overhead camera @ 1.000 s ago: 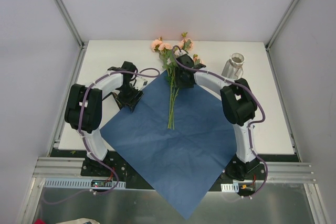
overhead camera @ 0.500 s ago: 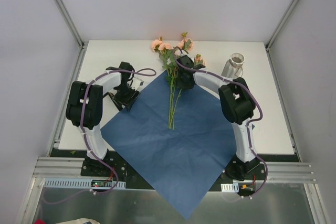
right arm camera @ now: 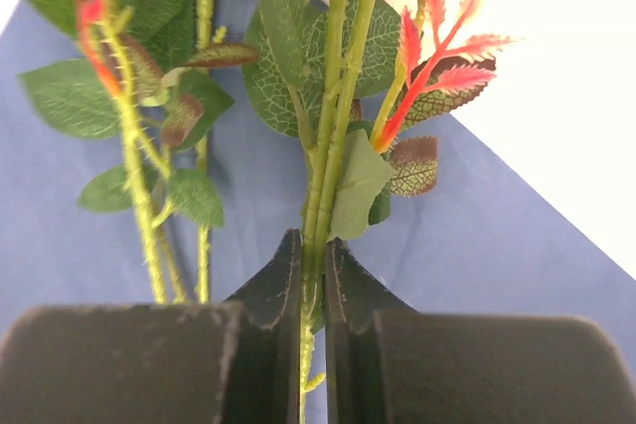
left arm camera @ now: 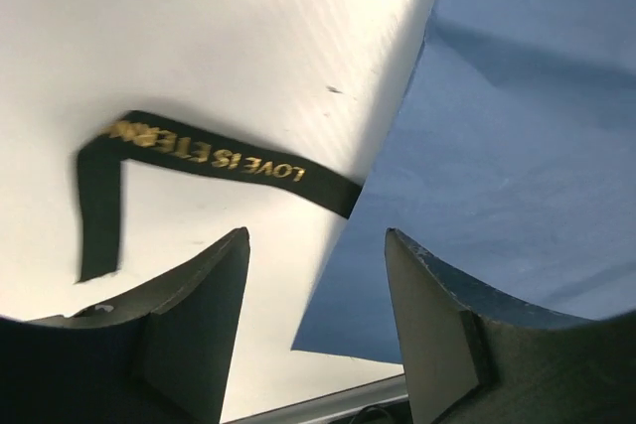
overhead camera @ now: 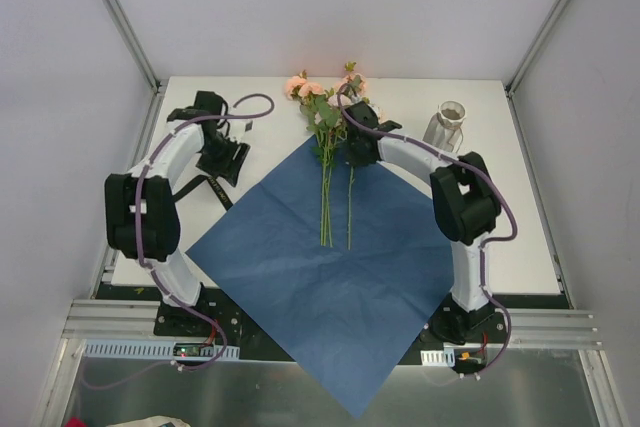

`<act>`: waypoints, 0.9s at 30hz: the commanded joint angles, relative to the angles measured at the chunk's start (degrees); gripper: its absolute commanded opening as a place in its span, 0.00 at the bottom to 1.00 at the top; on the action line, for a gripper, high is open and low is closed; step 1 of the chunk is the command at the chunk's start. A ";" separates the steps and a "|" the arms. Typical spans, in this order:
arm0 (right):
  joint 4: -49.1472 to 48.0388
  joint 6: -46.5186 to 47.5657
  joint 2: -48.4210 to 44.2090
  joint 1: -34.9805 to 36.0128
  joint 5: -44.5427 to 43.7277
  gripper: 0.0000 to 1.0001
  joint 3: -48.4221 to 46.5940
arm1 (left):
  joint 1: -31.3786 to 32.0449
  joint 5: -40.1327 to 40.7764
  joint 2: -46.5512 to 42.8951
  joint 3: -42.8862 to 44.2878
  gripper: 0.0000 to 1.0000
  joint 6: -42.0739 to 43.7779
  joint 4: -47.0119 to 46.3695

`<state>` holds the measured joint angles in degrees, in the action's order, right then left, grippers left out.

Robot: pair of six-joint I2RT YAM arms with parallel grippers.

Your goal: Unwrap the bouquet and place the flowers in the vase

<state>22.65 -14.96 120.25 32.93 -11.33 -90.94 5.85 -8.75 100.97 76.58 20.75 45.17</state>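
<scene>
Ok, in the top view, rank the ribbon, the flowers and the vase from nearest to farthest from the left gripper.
From the left gripper:
1. the ribbon, lying just beside it on the left side.
2. the flowers, at the far middle.
3. the vase, at the far right.

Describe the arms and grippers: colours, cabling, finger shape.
The left arm and right arm have white links, black joint housings and a purple cable each. The left gripper and right gripper have matte black fingers tapering to narrow tips.
</scene>
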 commanded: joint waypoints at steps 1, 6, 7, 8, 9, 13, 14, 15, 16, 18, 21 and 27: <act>-4.45 -0.34 -13.44 -0.50 -0.80 0.01 1.28 | -2.24 -5.39 -7.88 5.95 0.57 0.43 4.93; -10.43 2.56 -25.22 -1.37 -0.01 0.01 0.94 | -4.70 -8.38 -13.95 6.05 0.60 0.43 5.98; -11.57 3.44 -26.89 -1.64 0.34 0.01 0.67 | -5.14 -9.08 -14.91 5.69 0.61 0.43 6.07; -13.93 5.71 -30.04 -1.81 0.52 0.01 0.24 | -5.49 -10.92 -15.71 5.17 0.65 0.34 5.99; -15.52 7.12 -31.55 -2.25 0.17 0.01 0.15 | -7.15 -11.98 -16.93 3.94 0.73 0.17 5.90; -37.71 20.65 -42.42 -2.34 -5.09 0.01 10.40 | -9.97 -15.59 -18.61 -0.19 0.80 0.42 5.02; -50.04 23.37 -43.85 -2.43 -6.32 0.01 13.04 | -10.59 -16.20 -19.31 -1.07 0.84 0.43 4.76; -54.60 29.32 -44.83 -3.30 -7.20 0.01 16.46 | -11.72 -16.90 -19.67 -2.30 0.84 0.60 4.49; -56.65 31.11 -45.44 -3.92 -7.39 0.01 16.14 | -12.43 -17.61 -19.93 -2.74 0.85 0.87 4.23; -54.39 33.41 -46.41 -6.45 -7.39 0.01 12.82 | -13.84 -18.75 -20.63 -3.62 0.85 1.13 4.14; -55.78 34.81 -48.26 -10.23 -5.29 0.01 12.27 | -14.72 -19.11 -21.34 -4.33 0.86 2.10 3.96; -61.41 40.45 -50.20 -15.25 -6.94 0.01 14.99 | -15.95 -19.81 -22.30 -5.03 0.99 2.36 4.05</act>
<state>-29.36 19.11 72.93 20.10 -16.71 -76.90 -9.50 -25.63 81.43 72.20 21.91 48.75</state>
